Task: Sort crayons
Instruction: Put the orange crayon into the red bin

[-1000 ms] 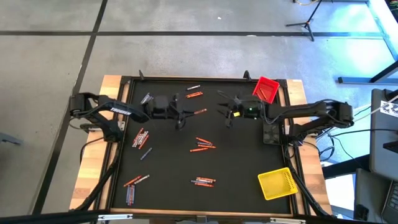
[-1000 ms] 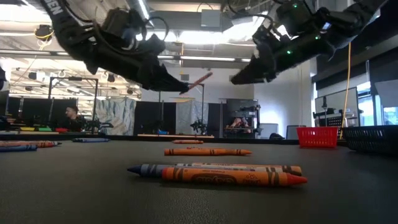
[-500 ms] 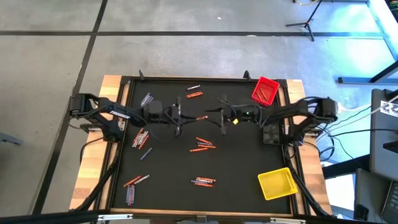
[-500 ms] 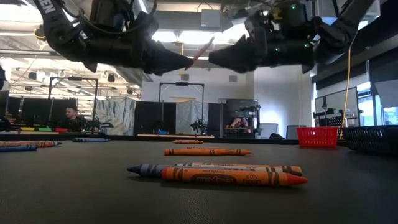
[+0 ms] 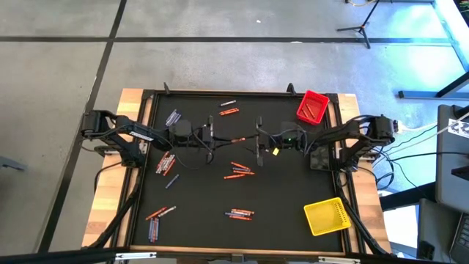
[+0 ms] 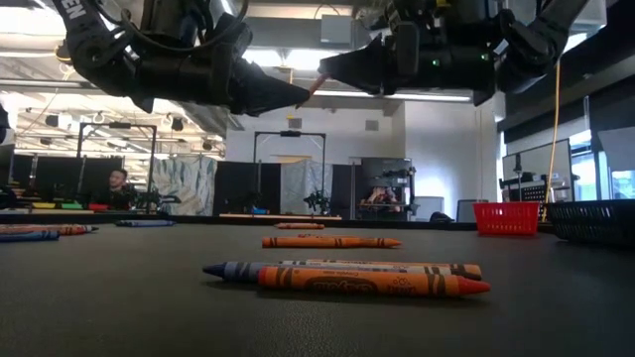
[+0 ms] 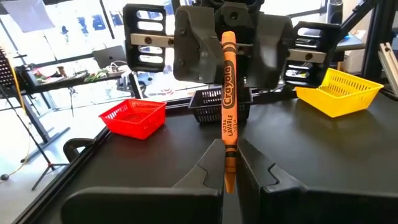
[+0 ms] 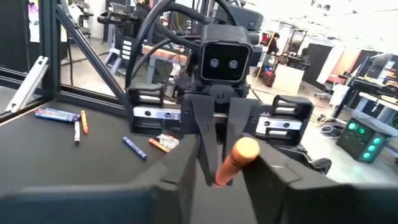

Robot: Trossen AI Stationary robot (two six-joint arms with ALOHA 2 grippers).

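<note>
Two grippers: left gripper (image 5: 220, 138), right gripper (image 5: 253, 139). One red bin (image 5: 313, 107), one yellow bin (image 5: 327, 217), one black basket (image 7: 205, 106). Roughly twenty crayons (image 5: 238, 170) in loose clusters, too small to count exactly

An orange crayon (image 7: 228, 93) with black lettering on its wrapper sits between two dark grippers above a black table (image 5: 198, 198). Red-orange, blue and grey crayons (image 5: 238, 171) dot the black surface. A red bin (image 5: 313, 107) and a yellow bin (image 5: 327, 215), both of mesh pattern, stand on the same side. A pale wooden border (image 5: 102, 213) frames the table.
</note>
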